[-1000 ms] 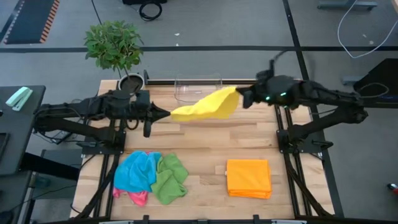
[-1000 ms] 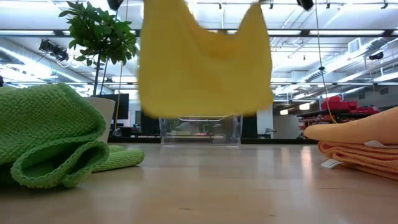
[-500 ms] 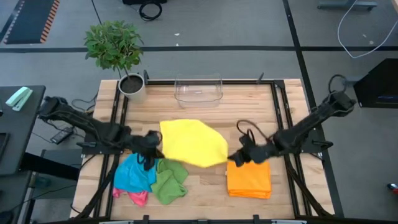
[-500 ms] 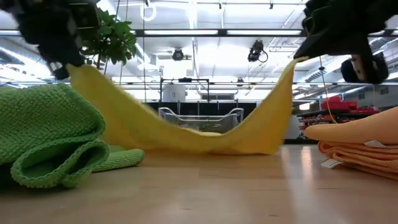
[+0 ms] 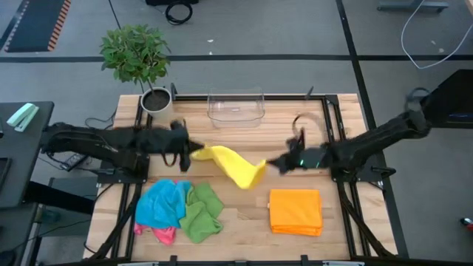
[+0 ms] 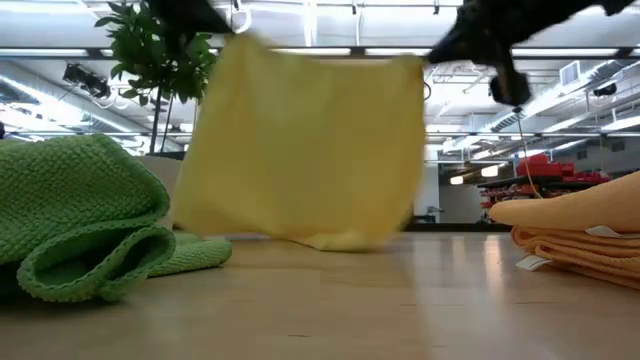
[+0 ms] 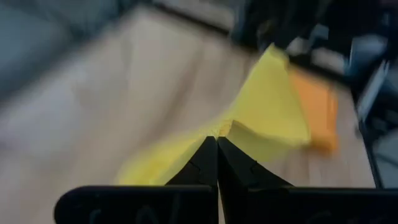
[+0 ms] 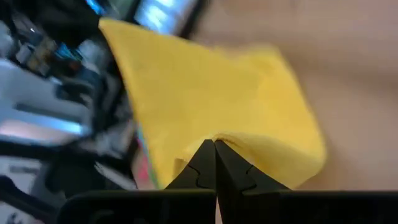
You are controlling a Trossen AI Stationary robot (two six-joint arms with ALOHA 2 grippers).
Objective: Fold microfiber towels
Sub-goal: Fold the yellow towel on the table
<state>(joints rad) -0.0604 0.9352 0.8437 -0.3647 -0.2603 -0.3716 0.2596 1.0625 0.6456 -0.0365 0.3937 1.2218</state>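
while orange towels (image 5: pixel 295 211) are folded, a yellow towel (image 5: pixel 233 166) is pinched by both shut hands, left hand (image 5: pixel 194 151) and right hand (image 5: pixel 270 163); a pile (image 5: pixel 179 210) is left.

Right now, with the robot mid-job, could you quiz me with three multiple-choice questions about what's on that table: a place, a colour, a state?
1. Where is the folded orange towel stack?
A. beside the potted plant
B. near the front edge, on the right arm's side
C. inside the clear bin

2. What colour is the towel held up between the two arms?
A. yellow
B. pink
C. blue

3. How are the two pincers?
A. both wide open
B. one open, one shut
C. both shut on the towel

Answers:
1 B: the orange towel stack lies low on the right in the overhead view.
2 A: the yellow towel hangs between them.
3 C: left pincer and right pincer each pinch a corner.
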